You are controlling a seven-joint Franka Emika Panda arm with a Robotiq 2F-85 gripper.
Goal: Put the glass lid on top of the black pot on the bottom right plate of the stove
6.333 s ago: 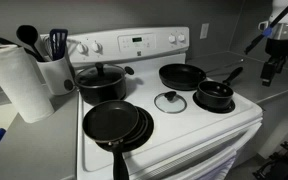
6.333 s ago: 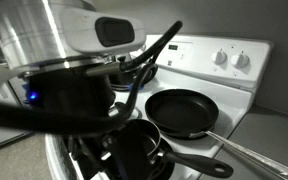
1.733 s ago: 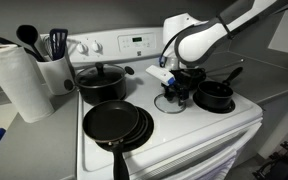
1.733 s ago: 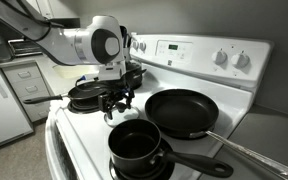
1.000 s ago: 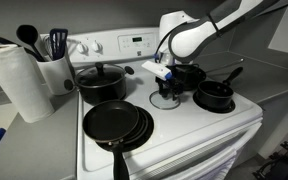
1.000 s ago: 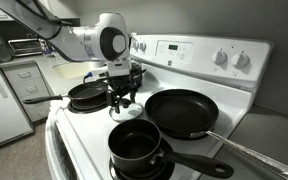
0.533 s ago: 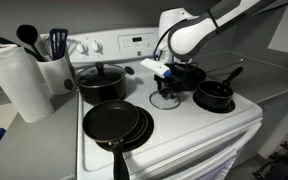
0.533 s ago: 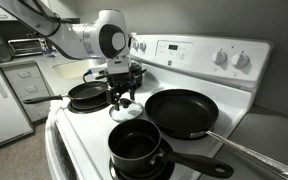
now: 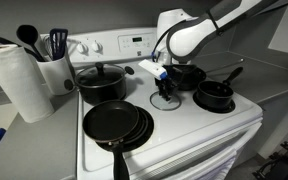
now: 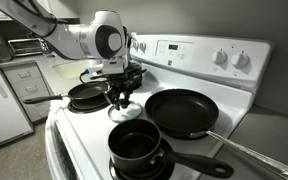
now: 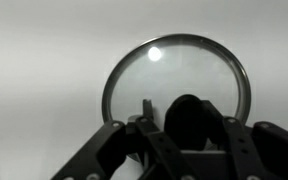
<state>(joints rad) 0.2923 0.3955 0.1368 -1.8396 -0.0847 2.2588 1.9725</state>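
Observation:
The glass lid (image 9: 168, 102) lies flat on the white stove (image 9: 189, 126) between the burners, its dark rim and black knob (image 11: 189, 118) filling the wrist view. My gripper (image 9: 167, 92) stands straight over it, and its fingers (image 11: 231, 135) are partly open, closing around the knob. In an exterior view the gripper (image 10: 122, 100) hangs over the lid (image 10: 128, 113). The black pot (image 9: 213, 95) with its long handle sits on the front burner beside the lid. It appears nearest the camera in an exterior view (image 10: 136, 146), uncovered.
A flat frying pan (image 10: 182, 110) sits behind the pot. Another frying pan (image 9: 116, 123) and a two-handled pot (image 9: 101, 80) occupy the other burners. A paper towel roll (image 9: 19, 80) and a utensil holder (image 9: 54, 65) stand on the counter beside the stove.
My gripper came in over the lid, then held still, and its jaws began closing around the knob. The lid has shifted slightly.

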